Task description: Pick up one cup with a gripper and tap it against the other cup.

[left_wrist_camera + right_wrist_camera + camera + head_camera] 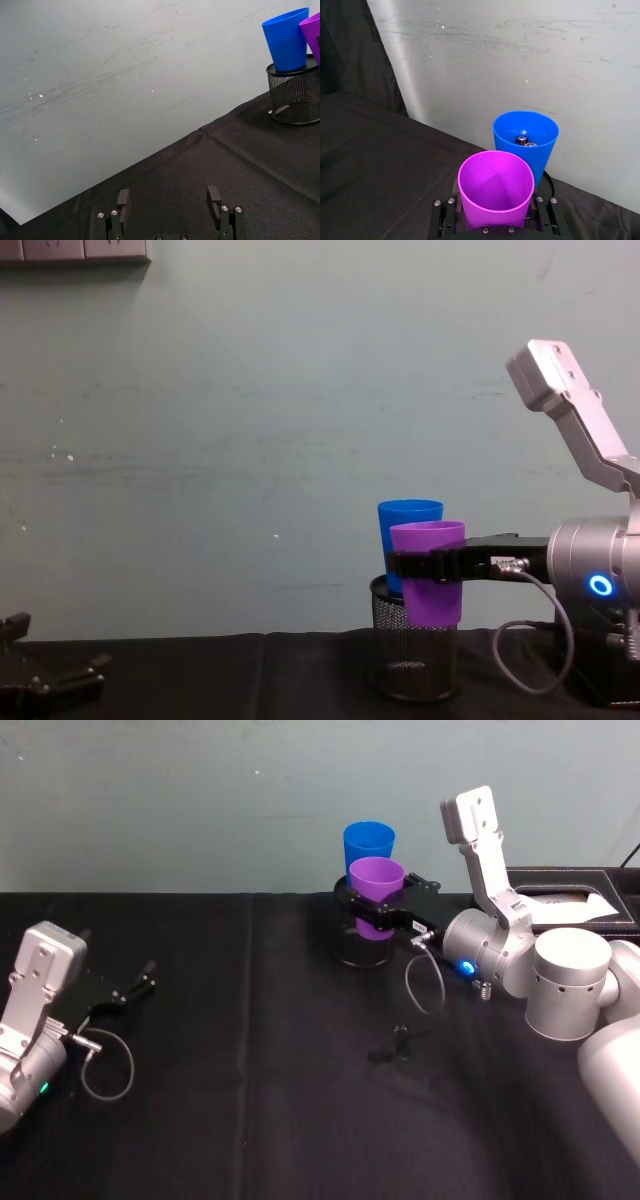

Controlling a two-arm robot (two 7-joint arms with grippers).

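My right gripper [377,913] is shut on the purple cup [377,880], gripping its wall below the rim and holding it upright above the table. Directly behind it the blue cup [368,842] stands upright on top of a black wire-mesh holder [361,950]. In the chest view the purple cup [431,575] hangs beside and in front of the blue cup [406,530]; whether they touch I cannot tell. The right wrist view shows the purple cup [495,192] empty and small metal items inside the blue cup [526,135]. My left gripper [135,986] rests open at the table's left.
A black box [560,885] holding white paper sits at the back right, behind the right arm. A small black object [400,1046] lies on the black cloth in front of the holder. The wall [250,440] rises close behind the cups.
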